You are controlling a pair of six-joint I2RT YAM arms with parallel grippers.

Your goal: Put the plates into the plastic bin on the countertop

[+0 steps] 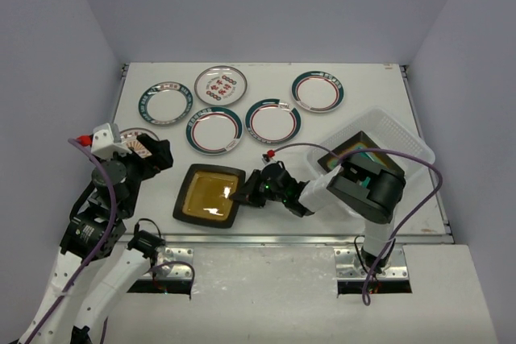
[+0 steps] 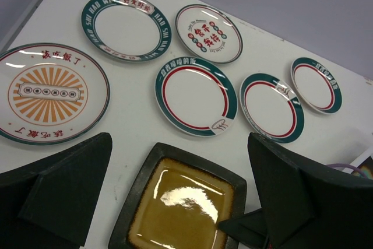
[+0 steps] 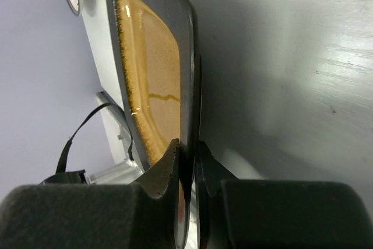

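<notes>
At lower centre, we are seeing the right gripper pinching the amber plate by its right rim (lifted or not, we cannot tell). Middle left, the left gripper is hanging wide open. Middle right, a teal plate is sitting in the bin. Round plates are lying across the top.

Amber square plate lies at the countertop front, teal plate in the bin, round plates behind.
</notes>
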